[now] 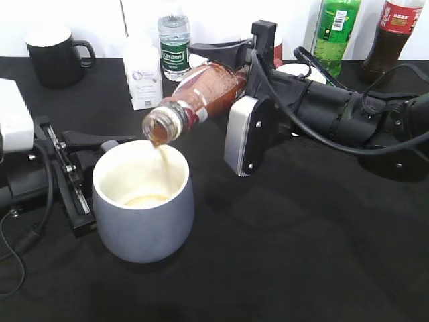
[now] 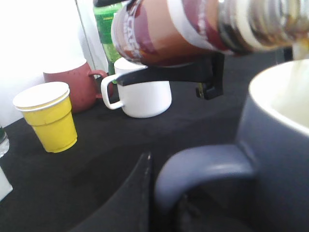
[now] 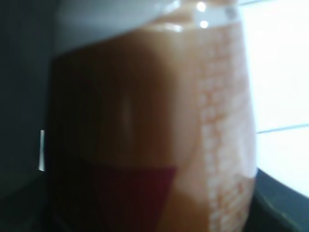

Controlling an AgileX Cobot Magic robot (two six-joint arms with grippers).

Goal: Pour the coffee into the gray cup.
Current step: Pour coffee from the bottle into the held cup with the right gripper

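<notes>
The gray cup (image 1: 143, 213) is held up off the table at the front left; a little brown liquid lies in its cream inside. My left gripper (image 1: 90, 151) is shut on its handle (image 2: 203, 169). My right gripper (image 1: 234, 74) is shut on the coffee bottle (image 1: 204, 90) and holds it tipped, open mouth down over the cup's rim. A thin brown stream runs from the mouth into the cup. In the left wrist view the bottle (image 2: 193, 29) hangs above the cup (image 2: 280, 145). In the right wrist view the bottle (image 3: 149, 121) fills the frame.
A black mug (image 1: 57, 57), a white box (image 1: 142, 77) and a water bottle (image 1: 174, 43) stand at the back left. A green bottle (image 1: 337, 30) and a cola bottle (image 1: 395, 37) stand at the back right. A yellow paper cup (image 2: 48, 116), a red mug (image 2: 77, 84) and a white mug (image 2: 142, 92) are nearby.
</notes>
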